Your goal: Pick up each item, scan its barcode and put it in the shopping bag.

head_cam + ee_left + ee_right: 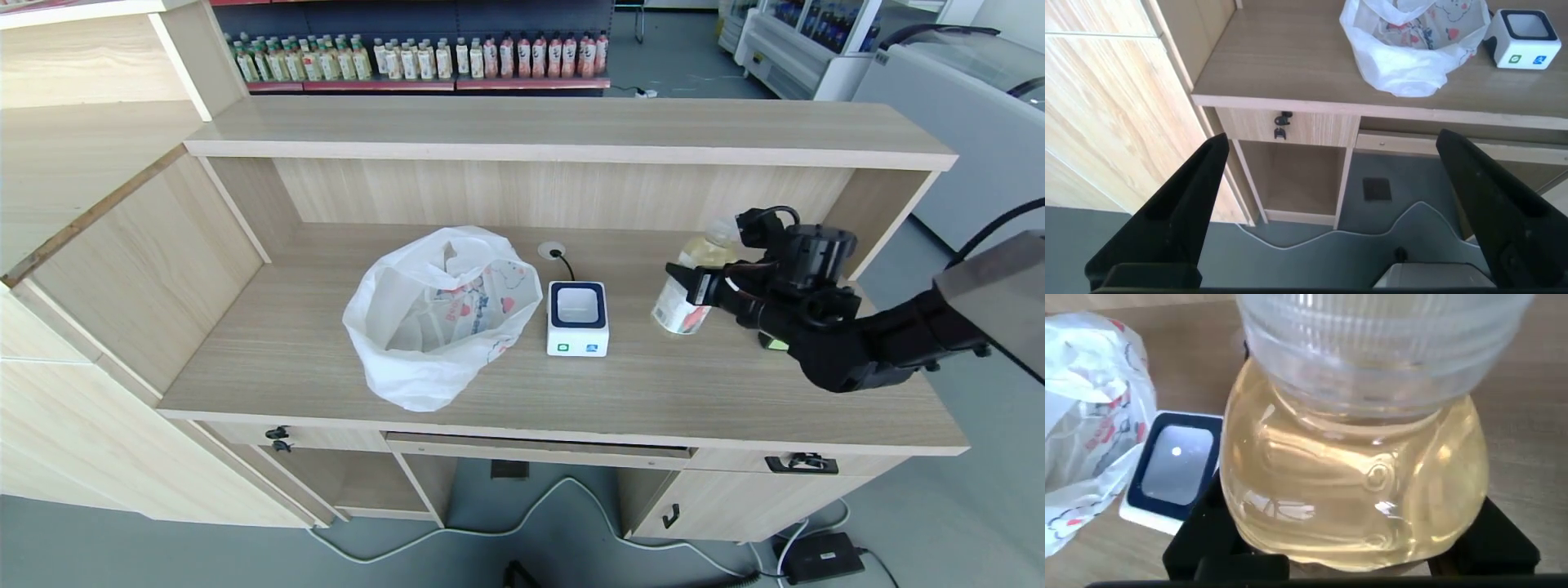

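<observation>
- A clear plastic bottle of pale yellow liquid (679, 309) is pinched between the black right gripper's (698, 282) fingers, near the wooden counter's (571, 392) right edge.
- Its long axis tilts, with the cap up toward the back edge.

The right arm (865, 343) extends from the robot's right side over the counter (571, 384), with the forearm roughly level and the wrist pointing toward the robot's left. The right gripper (692, 287) is clamped on the body of a bottle (679, 312), one finger on each side. The left gripper (1333, 143) is held in front of the counter, above the level of its top. Its fingers (1200, 196) are spread wide apart with nothing between them.
</observation>
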You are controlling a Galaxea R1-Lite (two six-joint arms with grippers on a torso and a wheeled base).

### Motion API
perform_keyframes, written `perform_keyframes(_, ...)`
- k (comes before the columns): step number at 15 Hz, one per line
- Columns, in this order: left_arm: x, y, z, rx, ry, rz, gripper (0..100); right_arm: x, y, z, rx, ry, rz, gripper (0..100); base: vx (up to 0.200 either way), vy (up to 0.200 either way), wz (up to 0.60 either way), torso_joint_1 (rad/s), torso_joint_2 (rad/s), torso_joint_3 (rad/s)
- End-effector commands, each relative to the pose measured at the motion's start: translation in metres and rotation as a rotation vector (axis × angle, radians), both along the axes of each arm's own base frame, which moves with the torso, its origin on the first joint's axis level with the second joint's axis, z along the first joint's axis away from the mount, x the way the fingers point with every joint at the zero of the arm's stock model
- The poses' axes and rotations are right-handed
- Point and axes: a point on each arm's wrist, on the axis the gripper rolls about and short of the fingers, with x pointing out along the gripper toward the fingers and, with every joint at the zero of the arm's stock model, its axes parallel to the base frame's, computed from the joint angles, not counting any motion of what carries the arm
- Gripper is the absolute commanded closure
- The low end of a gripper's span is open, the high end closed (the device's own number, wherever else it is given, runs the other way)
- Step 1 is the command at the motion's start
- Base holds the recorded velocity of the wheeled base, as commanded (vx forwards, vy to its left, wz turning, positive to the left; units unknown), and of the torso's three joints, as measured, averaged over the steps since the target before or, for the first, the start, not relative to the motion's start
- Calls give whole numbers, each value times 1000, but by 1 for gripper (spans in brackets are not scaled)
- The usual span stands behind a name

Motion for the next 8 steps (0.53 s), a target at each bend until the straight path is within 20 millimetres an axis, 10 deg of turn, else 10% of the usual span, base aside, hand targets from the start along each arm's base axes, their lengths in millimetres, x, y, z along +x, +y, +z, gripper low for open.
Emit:
perform_keyframes(1,0,0,0,0,-1,1,0,-59,-62,83,101,-18,167,100,0,0,0,0,0,0)
perform_keyframes(4,0,0,0,0,-1,0,0,-131,-95,141,245,56,438,100,0,0,0,0,0,0)
perform_keyframes(8,0,0,0,0,-1,0,0,-220,-92,195,415,187,734,100,0,0,0,0,0,0)
